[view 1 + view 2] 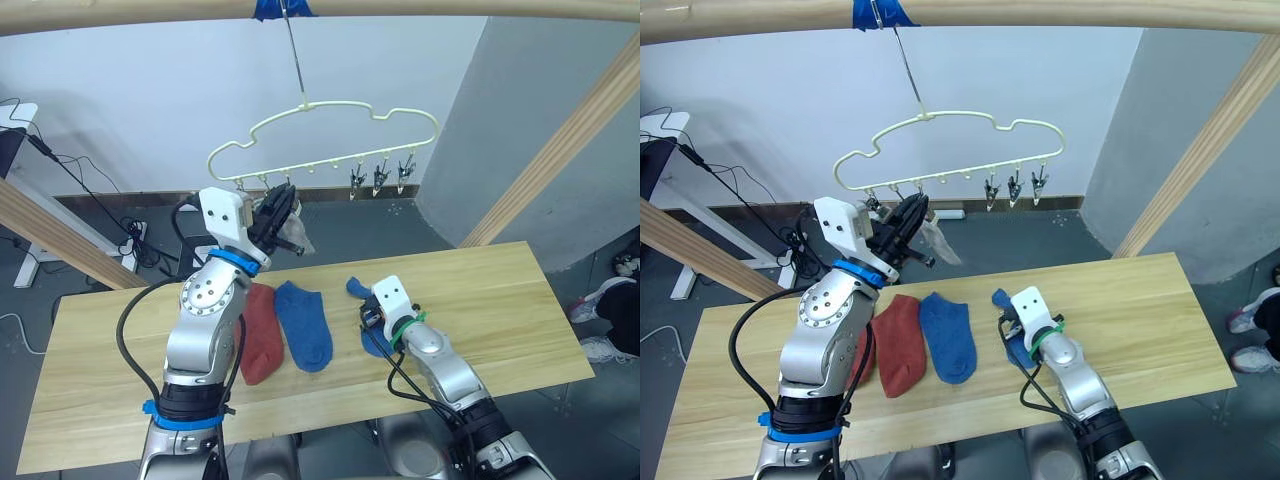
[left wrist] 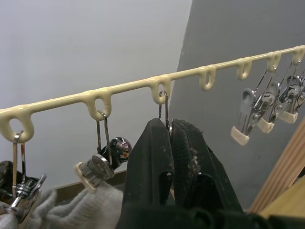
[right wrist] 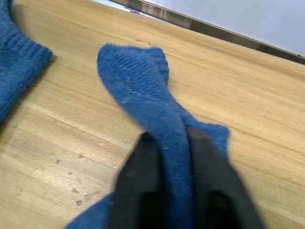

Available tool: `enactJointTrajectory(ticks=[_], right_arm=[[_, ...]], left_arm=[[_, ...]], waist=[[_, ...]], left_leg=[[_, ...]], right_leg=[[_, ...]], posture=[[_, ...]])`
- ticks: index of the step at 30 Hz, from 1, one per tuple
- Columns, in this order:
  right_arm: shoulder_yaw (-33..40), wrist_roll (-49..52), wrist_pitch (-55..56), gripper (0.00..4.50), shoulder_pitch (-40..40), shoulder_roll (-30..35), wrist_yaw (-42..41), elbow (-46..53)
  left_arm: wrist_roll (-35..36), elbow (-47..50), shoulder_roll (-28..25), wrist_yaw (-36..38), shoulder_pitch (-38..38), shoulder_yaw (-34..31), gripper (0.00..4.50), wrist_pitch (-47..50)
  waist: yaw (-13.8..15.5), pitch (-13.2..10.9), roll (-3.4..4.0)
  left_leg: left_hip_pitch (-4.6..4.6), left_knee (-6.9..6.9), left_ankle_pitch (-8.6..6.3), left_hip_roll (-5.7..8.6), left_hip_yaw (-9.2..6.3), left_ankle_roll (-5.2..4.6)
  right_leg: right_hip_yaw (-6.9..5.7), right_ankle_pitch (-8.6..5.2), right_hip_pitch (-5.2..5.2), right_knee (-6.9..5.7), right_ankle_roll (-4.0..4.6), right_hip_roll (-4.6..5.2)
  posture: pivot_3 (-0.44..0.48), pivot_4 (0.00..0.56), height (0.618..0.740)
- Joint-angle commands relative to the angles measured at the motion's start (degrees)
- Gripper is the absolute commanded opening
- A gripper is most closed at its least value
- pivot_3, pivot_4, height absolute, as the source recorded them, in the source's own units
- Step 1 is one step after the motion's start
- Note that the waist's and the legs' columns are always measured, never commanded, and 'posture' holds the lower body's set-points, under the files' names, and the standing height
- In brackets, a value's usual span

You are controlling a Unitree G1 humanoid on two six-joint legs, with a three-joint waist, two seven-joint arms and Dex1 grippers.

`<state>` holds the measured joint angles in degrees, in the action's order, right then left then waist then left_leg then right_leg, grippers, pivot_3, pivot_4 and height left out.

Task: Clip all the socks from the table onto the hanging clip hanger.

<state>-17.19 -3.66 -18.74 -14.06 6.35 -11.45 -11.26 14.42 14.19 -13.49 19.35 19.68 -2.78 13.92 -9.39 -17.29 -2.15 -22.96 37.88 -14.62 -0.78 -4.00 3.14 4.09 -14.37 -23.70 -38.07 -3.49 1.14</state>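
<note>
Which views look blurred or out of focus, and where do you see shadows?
Left wrist view: the clips are sharp, while the left gripper up close is soft. Right wrist view: the right gripper and the blue sock it pinches are blurred. Left eye view: the table shows only faint shadows.

My two head views look forward and down from above the long light wood table [image 1: 500,300], both taking in the thin pale cream wire clip hanger [image 1: 950,150] against the white wall. My left wrist camera sits close under that hanger's lower bar [image 2: 157,83], looking up along its black fingers [image 2: 152,157]. My right wrist camera sits low, very near the tabletop [image 3: 71,157], facing along a blue knitted sock [image 3: 143,90] toward the wall's base.
</note>
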Motion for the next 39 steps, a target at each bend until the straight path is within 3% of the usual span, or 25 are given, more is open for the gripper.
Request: enactJointTrajectory(ticks=[1, 6, 12, 39], right_arm=[[-0.4, -0.4, 0.3, 0.07, 0.8, 1.5, -3.0, 5.1], [-2.5, -0.4, 2.2, 0.07, -3.2, 3.9, -9.2, 15.3], [-3.6, -0.2, 3.2, 0.07, -6.5, 2.5, -10.7, 20.3], [-0.5, 1.4, 5.5, 0.07, -9.2, -7.3, -6.2, 16.7]], left_arm=[[4.7, 4.1, -0.6, 2.1, 1.0, -1.3, 0.00, 2.7], [10.4, 5.0, -1.0, 3.2, 1.9, -3.5, 0.00, 7.1], [16.2, 6.0, -0.8, 2.3, 3.3, -5.2, 0.00, 12.1], [21.4, 7.4, 0.0, -1.6, 3.3, -6.1, 0.00, 16.6]], waist=[[0.0, 0.0, 0.00], [-0.2, 0.0, 0.01], [-0.2, 0.0, 0.01], [-0.2, 0.0, 0.01]], left_leg=[[0.00, 0.00, 0.00, 0.00, 0.00, 0.00], [-0.03, 0.02, 0.00, 0.01, 0.02, 0.00], [-0.04, -0.01, 0.00, -0.03, -0.12, 0.01], [-0.09, 0.00, 0.00, 0.05, -0.11, 0.01]], right_leg=[[0.00, 0.00, 0.00, 0.00, 0.00, 0.00], [0.01, 0.00, -0.04, 0.00, -0.01, 0.01], [-0.09, 0.00, -0.04, -0.03, 0.00, -0.06], [-0.09, 0.03, -0.06, -0.03, 0.04, 0.08]], posture=[[-0.239, 0.256, 0.740], [-0.243, 0.253, 0.740], [-0.245, 0.254, 0.740], [-0.268, 0.248, 0.740]])
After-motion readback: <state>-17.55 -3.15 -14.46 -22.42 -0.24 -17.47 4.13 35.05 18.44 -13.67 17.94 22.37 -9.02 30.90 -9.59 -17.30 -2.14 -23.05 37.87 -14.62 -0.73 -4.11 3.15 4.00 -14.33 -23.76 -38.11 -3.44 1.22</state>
